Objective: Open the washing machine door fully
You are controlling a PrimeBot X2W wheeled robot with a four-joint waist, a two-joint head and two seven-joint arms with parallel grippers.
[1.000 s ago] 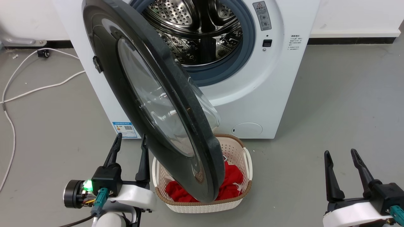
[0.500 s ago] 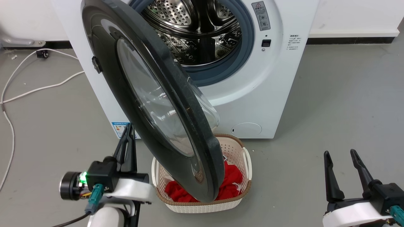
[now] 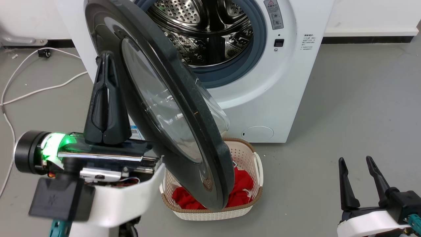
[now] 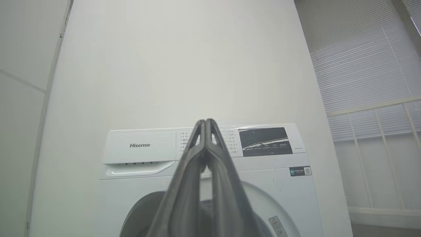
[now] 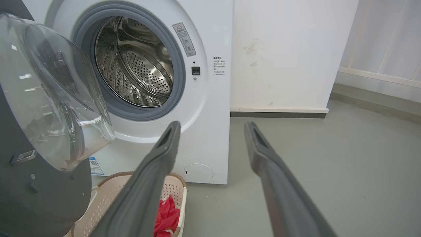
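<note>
Over grey floor (image 3: 345,98), washing machine door (image 3: 154,98) half-open above basket (image 3: 256,164), left gripper (image 3: 106,56) pinched shut, empty, beside it, right gripper (image 3: 355,160) spread, empty: best pushed near free rim, slowly, along hinge arc.

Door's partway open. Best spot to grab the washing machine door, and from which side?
Take the washing machine door by its thick black rim at the free edge above the basket, coming from the front, one finger on each face. The rim looks thin enough to straddle; the glass bowl bulges and looks slick. The left gripper is shut and would need opening first.
</note>
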